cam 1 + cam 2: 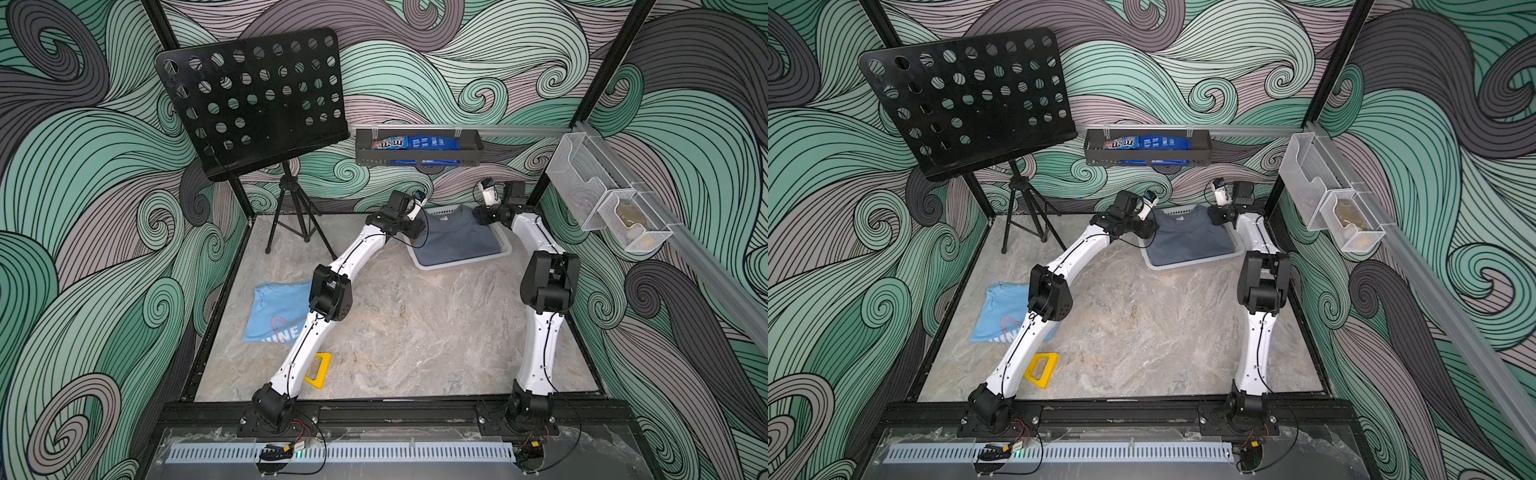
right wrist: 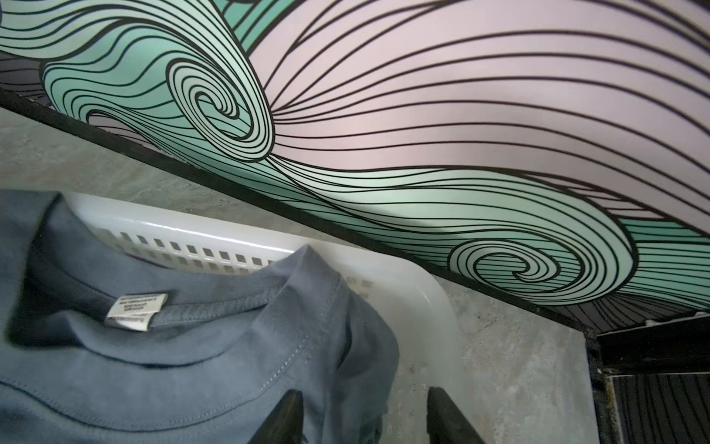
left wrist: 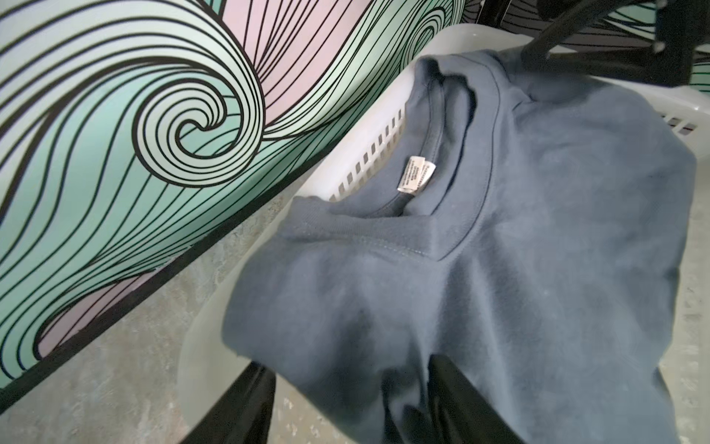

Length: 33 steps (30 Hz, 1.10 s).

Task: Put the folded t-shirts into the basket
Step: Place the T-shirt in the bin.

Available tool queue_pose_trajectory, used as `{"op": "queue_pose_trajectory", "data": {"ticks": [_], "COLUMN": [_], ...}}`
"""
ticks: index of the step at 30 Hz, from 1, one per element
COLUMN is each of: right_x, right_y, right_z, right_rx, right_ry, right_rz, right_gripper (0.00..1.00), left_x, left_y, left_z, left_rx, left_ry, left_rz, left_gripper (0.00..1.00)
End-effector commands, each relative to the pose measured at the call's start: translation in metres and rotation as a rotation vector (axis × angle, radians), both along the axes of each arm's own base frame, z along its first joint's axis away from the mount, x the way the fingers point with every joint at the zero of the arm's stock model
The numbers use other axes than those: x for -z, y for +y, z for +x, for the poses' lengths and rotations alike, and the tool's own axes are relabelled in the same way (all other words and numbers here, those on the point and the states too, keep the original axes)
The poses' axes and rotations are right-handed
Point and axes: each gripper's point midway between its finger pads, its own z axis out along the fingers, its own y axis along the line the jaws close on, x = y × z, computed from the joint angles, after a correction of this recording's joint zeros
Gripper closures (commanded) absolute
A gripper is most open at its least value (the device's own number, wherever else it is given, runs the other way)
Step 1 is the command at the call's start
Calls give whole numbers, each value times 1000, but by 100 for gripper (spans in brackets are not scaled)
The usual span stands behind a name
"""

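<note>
Marble-look table point(image 1: 415, 324), white perforated basket point(image 1: 457, 264) up at 1 o'clock, slate grey t-shirt point(image 1: 453, 237) lying in it, collar spilling over the far rim, light blue t-shirt point(image 1: 272, 313) flat at 8 o'clock, left jaws spread apart at the grey shirt's 9 o'clock shoulder, right jaws spread apart at 3 o'clock.

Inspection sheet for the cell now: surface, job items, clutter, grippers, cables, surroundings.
Surface: marble-look tabletop, no spills seen.
Job's things: slate grey folded t-shirt in white perforated plastic basket, corners over its rim; light blue t-shirt on the tabletop, partly under left arm.
Clutter: yellow flat plastic frame near left arm's base.
Grippers: left gripper and right gripper open, flanking the grey shirt's collar.
Cables: black cable loop at left wrist.
Surroundings: black perforated music stand, dark shelf tray with blue packets, wire mesh wall bins.
</note>
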Motion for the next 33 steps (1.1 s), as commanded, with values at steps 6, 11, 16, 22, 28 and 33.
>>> {"op": "queue_pose_trajectory", "data": {"ticks": [6,11,16,22,28,33], "right_x": [-59,-70,-60,-27,41,90], "right_y": [34,92,155,207,223,233], "right_z": [-36,-67,-82,-73,-51,-52], "right_rx": [-121,-258,-371,-395,-331,-330], "right_ry": [-55,-85,-64,-43,68,167], "right_rz": [53,118,175,115,62,0], "right_gripper": [40,40,42,53,65,64], "left_x": [-90,-102,-94,-79,-63,-57], "left_y": [22,47,88,147,200,233], "left_z": [-18,-40,-66,-103,-139,-162], "left_rx": [-3,-29,-70,-124,-167,-212], "left_ry": [-108,-49,19,107,112,139], "left_rz": [30,73,134,144,191,186], "left_gripper": [19,13,12,12,11,10]}}
